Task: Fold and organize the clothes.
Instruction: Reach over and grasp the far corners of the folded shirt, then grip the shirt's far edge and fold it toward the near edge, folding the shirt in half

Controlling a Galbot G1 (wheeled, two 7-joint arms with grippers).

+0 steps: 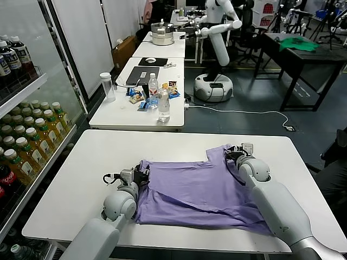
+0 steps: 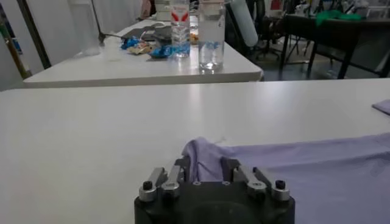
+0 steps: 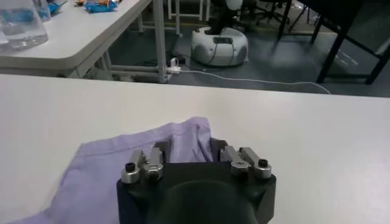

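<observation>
The lavender T-shirt (image 1: pixel 200 189) lies partly folded on the white table (image 1: pixel 92 157), with a diagonal fold across its middle. Its printed figures do not show. My left gripper (image 1: pixel 142 175) is low on the table at the shirt's left edge and is closing on a raised bunch of fabric (image 2: pixel 204 152). My right gripper (image 1: pixel 233 153) is at the shirt's far right corner and is closing on that corner (image 3: pixel 186 137). In both wrist views cloth fills the gap between the jaws.
A second white table (image 1: pixel 116 116) stands behind with water bottles (image 1: pixel 164 105), snacks and a laptop. A shelf of drink bottles (image 1: pixel 24 141) runs along the left. Another robot (image 1: pixel 214 81) and a dark table with a green cloth (image 1: pixel 297 44) are at the back.
</observation>
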